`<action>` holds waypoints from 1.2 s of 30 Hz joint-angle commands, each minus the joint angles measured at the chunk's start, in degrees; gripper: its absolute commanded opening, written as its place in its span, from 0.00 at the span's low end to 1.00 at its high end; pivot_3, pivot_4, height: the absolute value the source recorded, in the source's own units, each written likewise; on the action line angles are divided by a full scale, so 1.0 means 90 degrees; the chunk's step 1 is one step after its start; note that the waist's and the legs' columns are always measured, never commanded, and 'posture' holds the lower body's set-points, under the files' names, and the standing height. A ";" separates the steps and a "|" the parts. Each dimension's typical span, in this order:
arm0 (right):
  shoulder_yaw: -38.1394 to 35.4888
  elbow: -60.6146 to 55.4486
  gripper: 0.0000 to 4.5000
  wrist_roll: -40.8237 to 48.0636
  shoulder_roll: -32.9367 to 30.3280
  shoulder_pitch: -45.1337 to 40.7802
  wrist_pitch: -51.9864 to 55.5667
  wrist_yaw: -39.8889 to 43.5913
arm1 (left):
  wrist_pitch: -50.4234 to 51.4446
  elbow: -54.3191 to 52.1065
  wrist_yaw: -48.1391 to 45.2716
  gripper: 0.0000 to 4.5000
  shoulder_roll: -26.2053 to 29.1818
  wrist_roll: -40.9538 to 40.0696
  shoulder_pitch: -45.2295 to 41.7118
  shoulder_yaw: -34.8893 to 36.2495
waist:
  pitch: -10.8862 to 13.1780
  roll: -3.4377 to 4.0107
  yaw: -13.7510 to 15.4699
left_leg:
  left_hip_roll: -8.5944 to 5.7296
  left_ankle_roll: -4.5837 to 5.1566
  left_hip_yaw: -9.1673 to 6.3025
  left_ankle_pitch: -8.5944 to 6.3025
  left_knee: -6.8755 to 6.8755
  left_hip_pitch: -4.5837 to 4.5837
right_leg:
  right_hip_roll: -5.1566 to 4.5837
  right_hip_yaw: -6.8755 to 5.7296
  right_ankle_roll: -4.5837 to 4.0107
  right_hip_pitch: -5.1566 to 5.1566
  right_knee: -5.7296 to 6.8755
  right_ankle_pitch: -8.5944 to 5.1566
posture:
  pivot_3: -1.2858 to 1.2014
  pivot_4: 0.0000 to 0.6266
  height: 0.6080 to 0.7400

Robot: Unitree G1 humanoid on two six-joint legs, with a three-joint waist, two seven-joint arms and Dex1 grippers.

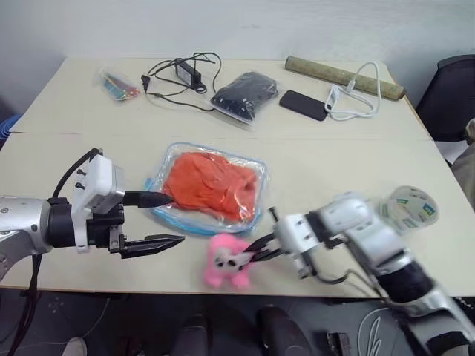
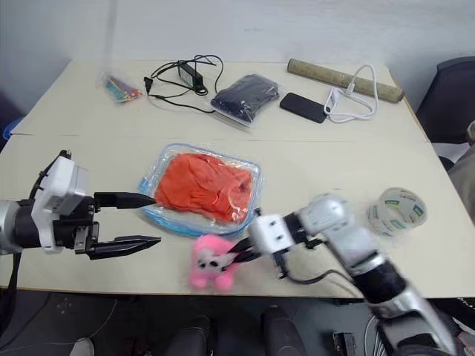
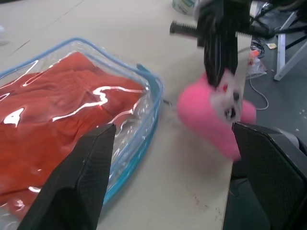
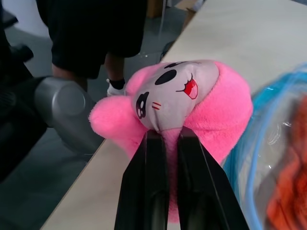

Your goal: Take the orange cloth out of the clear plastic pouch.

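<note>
Your right gripper [image 1: 256, 256] is pinched shut on the pink plush toy [image 1: 225, 270], not the task item. The orange cloth [image 1: 211, 182] sits sealed inside the clear plastic pouch [image 1: 254, 169]. Your left gripper [image 1: 165, 219] gapes wide beside it, risking shoving the pouch.

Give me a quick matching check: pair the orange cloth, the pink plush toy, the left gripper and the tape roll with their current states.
Things:
1. orange cloth
2. pink plush toy
3. left gripper
4. tape roll

States:
A. open, beside the pouch's near-left edge
B. standing on the table at the robot's right
C. sealed inside the clear plastic pouch
D. pinched in the right gripper

Pairs: 1-C, 2-D, 3-A, 4-B
</note>
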 commanded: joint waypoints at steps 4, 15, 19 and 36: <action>0.0561 0.1549 0.00 -0.1429 0.0504 -0.0314 -0.1728 -0.0809 | -0.0338 -0.0148 -0.0049 0.90 -0.0049 0.0304 -0.0082 -0.0556 | -0.0004 -0.0007 -0.0055 | -0.0005 -0.0013 -0.0005 0.0007 0.0001 0.0001 | -0.0005 -0.0006 0.0000 0.0007 -0.0005 0.0000 | 0.52 0.24 1.00; -0.0112 0.0733 0.75 -0.0467 0.0204 -0.0250 -0.0934 -0.0770 | -0.1090 -0.0034 -0.0313 0.90 -0.0308 0.1328 -0.0098 -0.1989 | -0.0005 -0.0009 -0.0059 | 0.0002 -0.0015 -0.0016 0.0009 -0.0001 0.0023 | 0.0007 -0.0010 -0.0008 0.0023 0.0012 0.0003 | 0.52 0.24 1.00; -0.0768 -0.0589 0.81 0.0678 -0.0370 -0.0052 0.0101 -0.0518 | -0.1703 0.0516 -0.0323 0.90 -0.0691 0.2618 -0.0605 -0.3448 | -0.0003 -0.0006 0.0010 | -0.0005 -0.0009 -0.0026 0.0007 -0.0002 0.0013 | 0.0000 -0.0018 -0.0008 0.0024 -0.0002 0.0003 | 0.52 0.24 1.00; -0.0462 0.1808 0.82 -0.1379 -0.0191 -0.1182 -0.2346 -0.1221 | -0.1782 0.1434 -0.0107 0.64 -0.1749 0.3893 -0.1283 -0.4365 | -0.0004 -0.0008 -0.0064 | -0.0001 0.0000 -0.0027 0.0011 -0.0001 0.0005 | 0.0003 -0.0019 -0.0008 0.0015 0.0001 0.0003 | 0.52 0.24 1.00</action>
